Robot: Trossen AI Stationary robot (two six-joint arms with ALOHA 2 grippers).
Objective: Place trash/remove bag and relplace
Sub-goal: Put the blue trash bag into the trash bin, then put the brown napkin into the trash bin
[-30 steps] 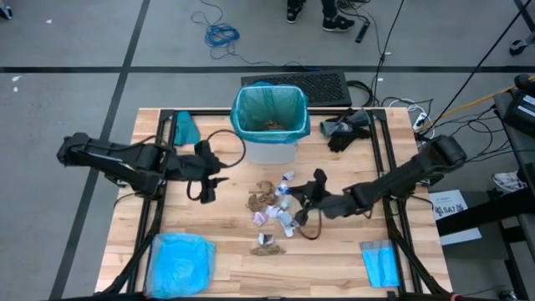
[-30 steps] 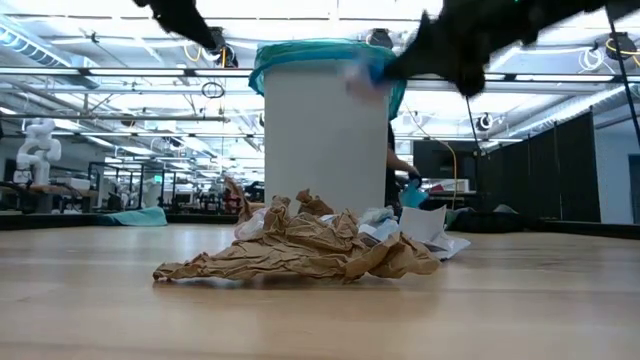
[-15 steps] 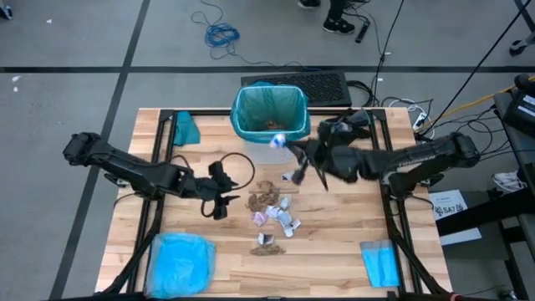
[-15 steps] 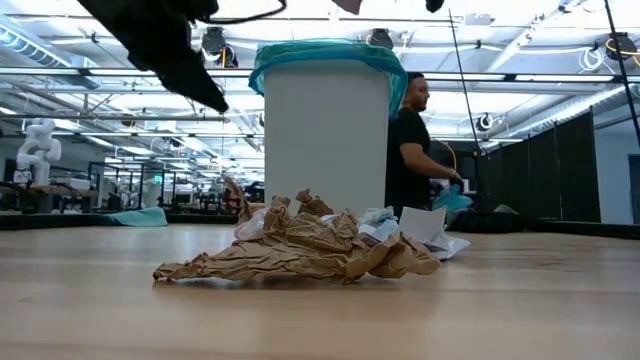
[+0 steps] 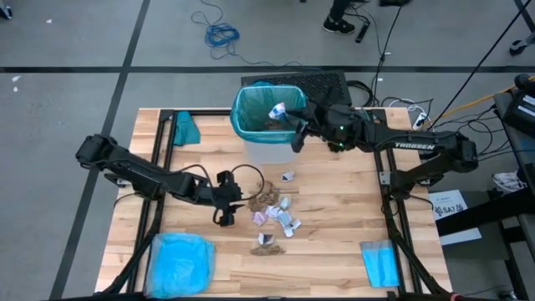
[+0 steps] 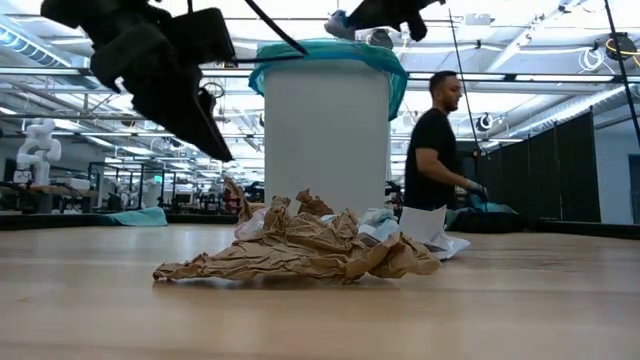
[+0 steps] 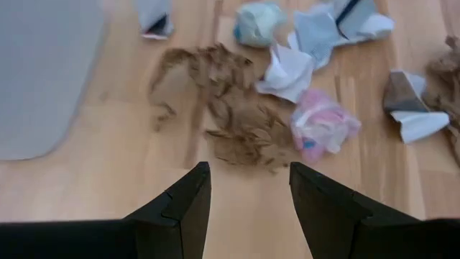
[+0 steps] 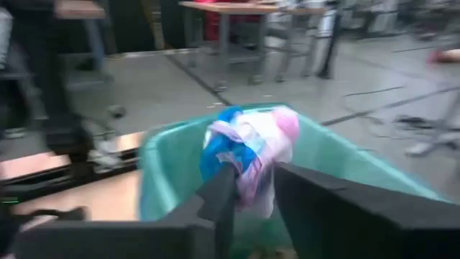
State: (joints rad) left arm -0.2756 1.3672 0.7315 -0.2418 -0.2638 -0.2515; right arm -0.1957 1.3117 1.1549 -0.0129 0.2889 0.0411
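Observation:
The trash [image 5: 274,213] lies as a loose pile of brown paper wads and white, blue and pink wrappers on the table's middle. The white bin [image 6: 325,130], lined with the teal-green bag [image 5: 251,117], stands upright at the far edge. My left gripper [image 7: 248,176] is open and hovers just left of the pile, its fingers pointing at a brown wad [image 7: 230,119]. My right gripper [image 8: 251,191] is above the bin's right rim, opening to let a wrapper [image 5: 276,111] go. In the low view the left gripper [image 6: 170,90] hangs left of the bin and the right gripper [image 6: 385,12] is above it. My right gripper has a crumpled white, blue and pink wrapper [image 8: 248,155] between its two fingers, which come from the table's right. The wrapper sticks out beyond the fingertips, lifted clear, over the open mouth of the bag-lined bin [image 8: 165,144].
A pale sky-blue plastic bag [image 5: 180,263] lies at the near left corner and a folded blue sheet [image 5: 380,263] at the near right. A teal cloth [image 5: 185,127] lies left of the bin. A person [image 6: 440,140] walks in the room behind the table.
My right gripper has lifted the wrapper off the pile and carried it up and toward the far edge, ending over the bin. My left gripper has moved toward the near edge and the right, closing in on the trash pile, still open.

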